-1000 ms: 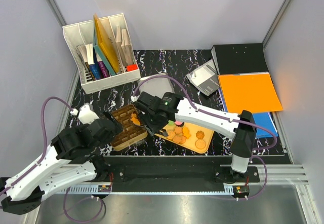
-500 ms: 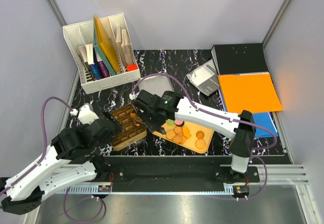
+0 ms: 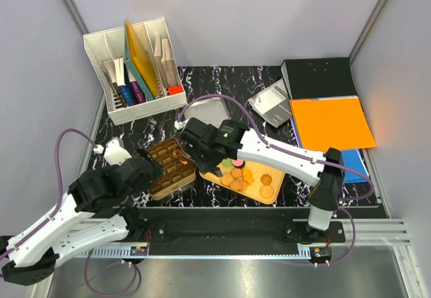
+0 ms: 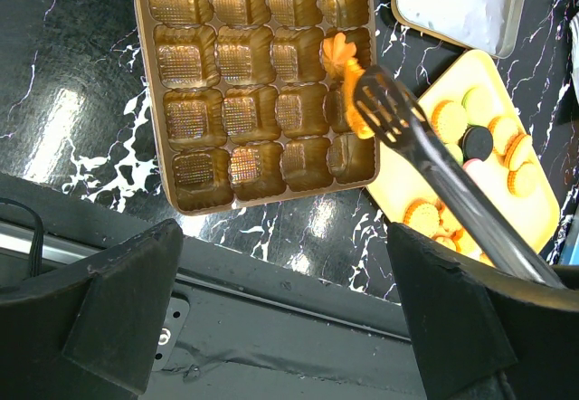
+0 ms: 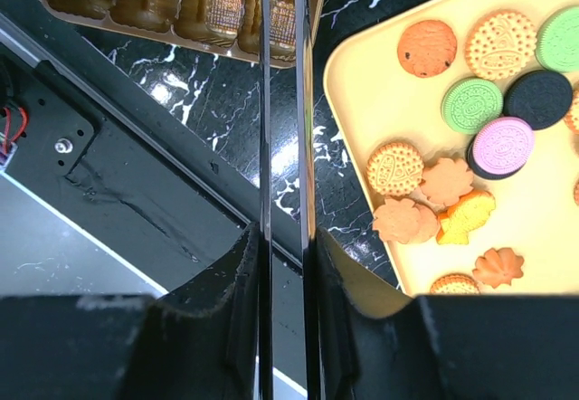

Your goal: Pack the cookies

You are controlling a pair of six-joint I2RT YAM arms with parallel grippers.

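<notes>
Placing step: right gripper (image 5: 288, 273), clamped on tongs (image 4: 434, 174), holds a cookie (image 4: 355, 97) over the tray (image 4: 237, 110), right cells; next, probably lower and release (left gripper (image 4: 289, 314): fingers apart, idle).

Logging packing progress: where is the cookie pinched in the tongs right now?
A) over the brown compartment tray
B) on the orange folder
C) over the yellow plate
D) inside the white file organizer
A: in the left wrist view the tongs pinch an orange cookie at the right-hand column of the brown tray, off the yellow plate.
</notes>
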